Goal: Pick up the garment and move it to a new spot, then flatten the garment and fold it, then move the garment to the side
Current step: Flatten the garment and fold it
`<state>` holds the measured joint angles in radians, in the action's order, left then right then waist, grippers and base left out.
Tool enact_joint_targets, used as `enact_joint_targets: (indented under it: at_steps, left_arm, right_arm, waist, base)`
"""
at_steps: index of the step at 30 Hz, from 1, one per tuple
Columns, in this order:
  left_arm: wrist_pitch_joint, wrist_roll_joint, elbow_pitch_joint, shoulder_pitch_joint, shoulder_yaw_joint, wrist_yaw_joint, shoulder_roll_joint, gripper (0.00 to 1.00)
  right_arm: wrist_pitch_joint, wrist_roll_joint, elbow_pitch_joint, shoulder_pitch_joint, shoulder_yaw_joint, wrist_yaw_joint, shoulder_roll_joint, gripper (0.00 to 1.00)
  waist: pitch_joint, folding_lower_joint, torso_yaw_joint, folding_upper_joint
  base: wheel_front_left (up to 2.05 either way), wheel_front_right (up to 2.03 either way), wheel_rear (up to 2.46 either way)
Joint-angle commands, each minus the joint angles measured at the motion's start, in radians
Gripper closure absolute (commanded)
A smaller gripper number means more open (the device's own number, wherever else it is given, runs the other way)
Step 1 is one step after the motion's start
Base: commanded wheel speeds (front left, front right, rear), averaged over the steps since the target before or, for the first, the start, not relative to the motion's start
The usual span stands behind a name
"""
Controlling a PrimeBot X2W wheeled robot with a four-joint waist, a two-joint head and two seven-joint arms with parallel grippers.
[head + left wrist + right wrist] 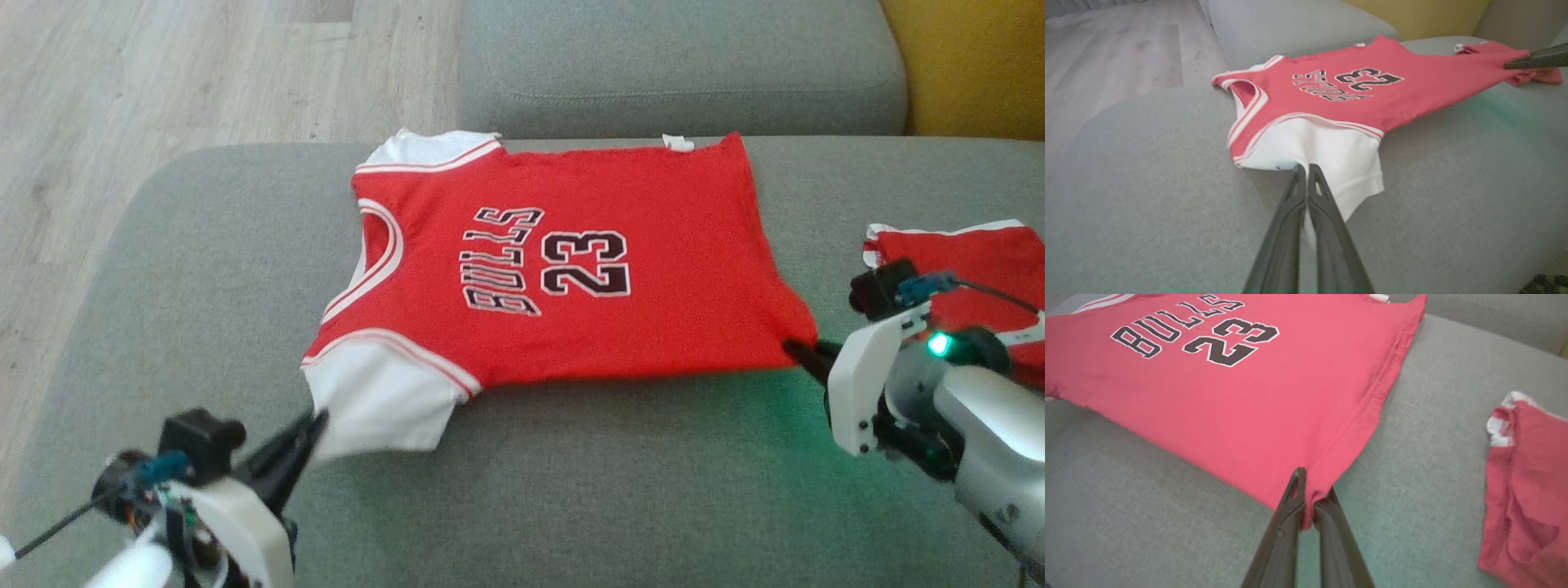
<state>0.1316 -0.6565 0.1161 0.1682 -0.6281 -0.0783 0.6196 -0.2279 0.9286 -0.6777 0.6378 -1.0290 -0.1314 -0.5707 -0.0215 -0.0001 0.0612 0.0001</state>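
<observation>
In the head view you see the garment (563, 269), a red jersey with white sleeves and "BULLS 23" in black. It lies spread across the middle of the frame on the grey sofa seat (571, 490), neck toward the left and hem toward the right. Your left gripper (317, 420) sits at the lower left with its tips at the edge of the nearer white sleeve (384, 400). Your right gripper (793, 349) comes in from the right edge, with its tips at the lower right hem corner. From this height you cannot judge either grip.

The left wrist view settles it for that hand. At centre frame the two dark fingers are pressed together with the sleeve's edge pinched between them. At its upper right edge, this view also catches the other arm's fingers on the far red corner.

The right wrist view gives you the close look at the hem. The fingers are clamped on a bunched bit of the red corner, and the cloth rises slightly toward the tips.

A second red garment (980, 261) with white trim lies rumpled at the head view's right edge, apart from the jersey. The right wrist view shows you its folds. In the head view, pale wood floor (163, 73) lies at the upper left and a grey back cushion (678, 65) at the top middle.
</observation>
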Motion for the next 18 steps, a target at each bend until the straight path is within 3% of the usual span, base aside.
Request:
enact_joint_targets:
  at_steps: [1,5,10,18]
  left_arm:
    - [0.022,-0.010,-0.054,0.027,0.034,0.008,0.055,1.00]
    - [0.070,-0.030,-0.151,-0.009,0.040,0.037,0.089,1.00]
    - [0.069,-0.030,-0.192,0.010,0.066,0.068,0.092,1.00]
    - [0.068,-0.020,-0.158,0.112,0.078,0.061,0.063,1.00]
  right_arm:
    - [-0.015,0.026,0.038,-0.006,-0.005,0.001,-0.037,1.00]
    - [-0.048,0.081,0.106,-0.023,-0.026,0.001,-0.078,1.00]
    - [-0.036,0.099,0.129,-0.008,-0.022,0.001,-0.091,1.00]
    - [-0.019,0.101,0.112,0.044,-0.008,0.001,-0.061,1.00]
  waist:
    - [-0.004,0.0001,-0.003,-0.0001]
    - [-0.003,0.0001,-0.005,-0.0001]
    - [0.012,0.0001,-0.010,-0.0001]
    - [0.060,0.0001,-0.015,-0.0001]
  base:
    - [0.00,0.00,0.00]
    - [0.00,0.00,0.00]
    - [0.00,0.00,0.00]
    - [0.00,0.00,0.00]
